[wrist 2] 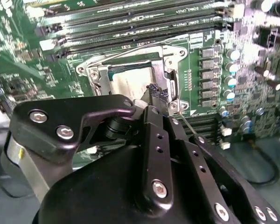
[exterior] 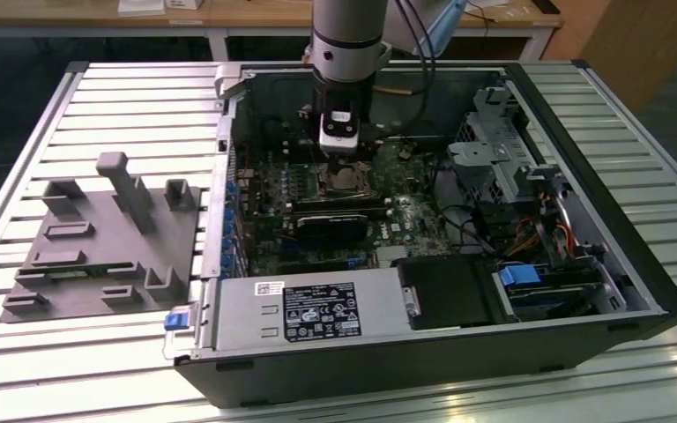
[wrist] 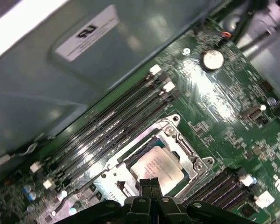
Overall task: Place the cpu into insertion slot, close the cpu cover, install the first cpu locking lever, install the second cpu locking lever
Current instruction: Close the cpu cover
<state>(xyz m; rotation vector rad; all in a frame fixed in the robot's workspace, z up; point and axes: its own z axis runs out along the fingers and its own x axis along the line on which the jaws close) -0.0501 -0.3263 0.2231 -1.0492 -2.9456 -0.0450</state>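
In both wrist views the cpu (wrist: 157,167) (wrist 2: 127,84) lies flat in the insertion slot (wrist: 130,158), its dull silver top showing through the cut-out of the cpu cover (wrist: 179,141) (wrist 2: 96,77), which lies down around it. A thin wire locking lever (wrist 2: 126,50) runs along one side of the socket. My gripper (wrist: 150,183) (wrist 2: 154,91) hangs just over the cpu's edge, its two black fingertips pressed together with nothing visible between them. In the exterior view the gripper (exterior: 345,169) reaches down into the open computer case over the socket (exterior: 341,181).
Long black memory slots (wrist: 107,126) flank the socket. A black heatsink block (exterior: 329,227) sits just in front of it, the power supply (exterior: 315,310) along the front wall, and a drive cage (exterior: 497,159) at the exterior view's right. A grey fixture plate (exterior: 103,238) lies outside the case.
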